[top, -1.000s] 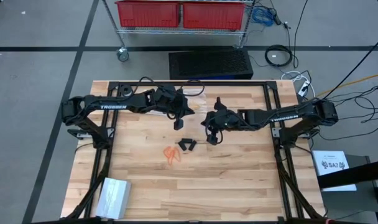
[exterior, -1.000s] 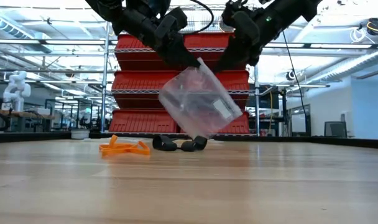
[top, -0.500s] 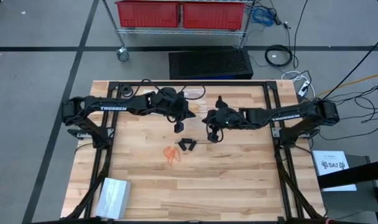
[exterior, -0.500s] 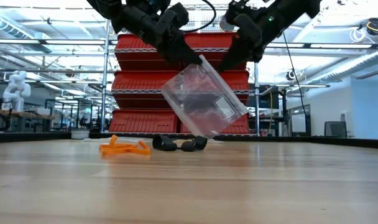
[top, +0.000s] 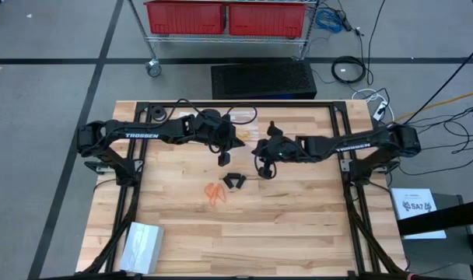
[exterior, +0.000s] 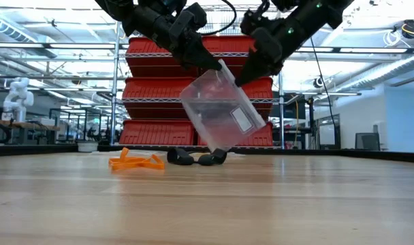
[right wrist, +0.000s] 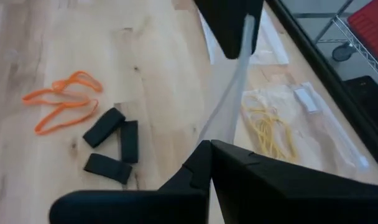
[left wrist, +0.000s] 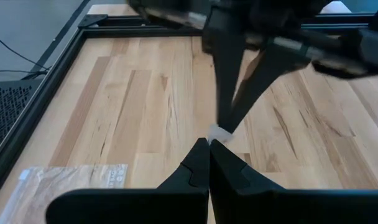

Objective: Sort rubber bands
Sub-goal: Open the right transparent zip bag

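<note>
Three black rubber bands (right wrist: 111,147) lie flat on the table (top: 299,225) near its middle, with a small tangle of orange rubber bands (right wrist: 61,99) just beside them at about their eight o'clock in the high view; the orange loops overlap too much to count, though at least two show. Above and a little behind these, one clear plastic bag (exterior: 220,112) hangs tilted in the air, off the wood, pinched at its upper rim from both sides. Closed on one edge of that rim is the left gripper (exterior: 203,61), which comes in from nine o'clock; the right gripper (exterior: 244,71), reaching in from three o'clock, is clamped on the opposite edge, and the two fingertip pairs nearly meet over the table's centre. Farther back, toward twelve o'clock, a second bag (right wrist: 301,124) lies flat holding a cluster of pale yellowish rubber bands (right wrist: 267,130), with another flat clear bag (right wrist: 263,43) to its left. A white box sits at the seven o'clock corner. Red bins (exterior: 159,92) fill the shelving behind the table.
</note>
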`<act>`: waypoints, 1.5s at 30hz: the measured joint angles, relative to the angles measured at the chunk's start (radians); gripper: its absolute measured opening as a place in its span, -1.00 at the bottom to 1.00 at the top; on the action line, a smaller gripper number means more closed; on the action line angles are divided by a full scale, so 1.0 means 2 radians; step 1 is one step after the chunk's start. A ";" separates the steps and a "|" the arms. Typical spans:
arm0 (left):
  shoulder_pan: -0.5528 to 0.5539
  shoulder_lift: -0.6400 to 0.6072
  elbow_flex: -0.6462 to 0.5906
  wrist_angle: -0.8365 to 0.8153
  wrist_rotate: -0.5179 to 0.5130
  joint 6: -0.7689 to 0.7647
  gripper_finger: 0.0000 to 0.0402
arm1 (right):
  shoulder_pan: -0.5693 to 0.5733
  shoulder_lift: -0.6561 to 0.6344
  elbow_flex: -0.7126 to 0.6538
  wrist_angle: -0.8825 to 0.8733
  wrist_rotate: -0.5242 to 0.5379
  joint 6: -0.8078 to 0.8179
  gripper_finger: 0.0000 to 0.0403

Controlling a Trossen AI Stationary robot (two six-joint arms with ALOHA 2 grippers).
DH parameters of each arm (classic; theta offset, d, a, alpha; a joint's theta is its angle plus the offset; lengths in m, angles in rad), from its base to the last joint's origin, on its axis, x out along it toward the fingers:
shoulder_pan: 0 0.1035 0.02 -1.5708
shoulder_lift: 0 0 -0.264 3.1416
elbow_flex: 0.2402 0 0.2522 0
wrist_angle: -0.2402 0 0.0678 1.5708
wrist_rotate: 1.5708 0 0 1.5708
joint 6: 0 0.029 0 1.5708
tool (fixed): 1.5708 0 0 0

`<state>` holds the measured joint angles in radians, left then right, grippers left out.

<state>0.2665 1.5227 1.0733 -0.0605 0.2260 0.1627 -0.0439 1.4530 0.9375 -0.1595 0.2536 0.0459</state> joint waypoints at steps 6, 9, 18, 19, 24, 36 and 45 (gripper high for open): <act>0.000 0.000 0.000 0.000 0.000 0.000 -1.00 | -0.008 0.007 0.000 0.040 0.005 -0.005 -1.00; -0.002 0.000 0.000 0.000 0.000 0.000 -1.00 | -0.013 0.008 0.000 0.052 0.005 0.004 -1.00; -0.002 0.000 -0.039 0.051 -0.011 -0.028 -1.00 | -0.017 0.020 -0.074 0.118 -0.010 0.002 -1.00; -0.003 0.000 -0.045 0.059 -0.011 -0.034 -1.00 | -0.018 0.020 -0.089 0.149 -0.011 0.013 -1.00; -0.007 0.000 -0.086 0.145 -0.011 -0.067 -1.00 | -0.017 0.035 -0.154 0.335 -0.036 0.028 -1.00; -0.021 0.002 -0.100 0.226 -0.023 -0.092 -1.00 | -0.021 0.091 -0.119 0.367 -0.043 0.051 -0.69; -0.036 0.002 -0.099 0.218 -0.041 -0.092 -1.00 | -0.021 0.055 -0.097 0.293 -0.033 0.025 -0.68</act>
<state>0.1944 1.5261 0.8745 0.3756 0.1441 -0.0212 -0.0860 1.5622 0.7433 0.4269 0.1867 0.0965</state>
